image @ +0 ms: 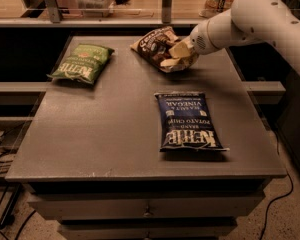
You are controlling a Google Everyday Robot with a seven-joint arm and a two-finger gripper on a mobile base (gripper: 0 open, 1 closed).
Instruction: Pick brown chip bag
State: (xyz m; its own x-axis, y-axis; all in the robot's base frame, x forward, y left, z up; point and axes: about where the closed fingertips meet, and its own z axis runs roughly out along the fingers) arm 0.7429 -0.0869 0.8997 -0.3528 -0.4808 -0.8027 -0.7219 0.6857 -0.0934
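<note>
The white arm is seen extended from the upper right, sloped down toward the left. The rounded wrist is held over the far right part of the tabletop. The pincer is pointed leftward, its pale fingers clamped on the brown chip bag.
</note>
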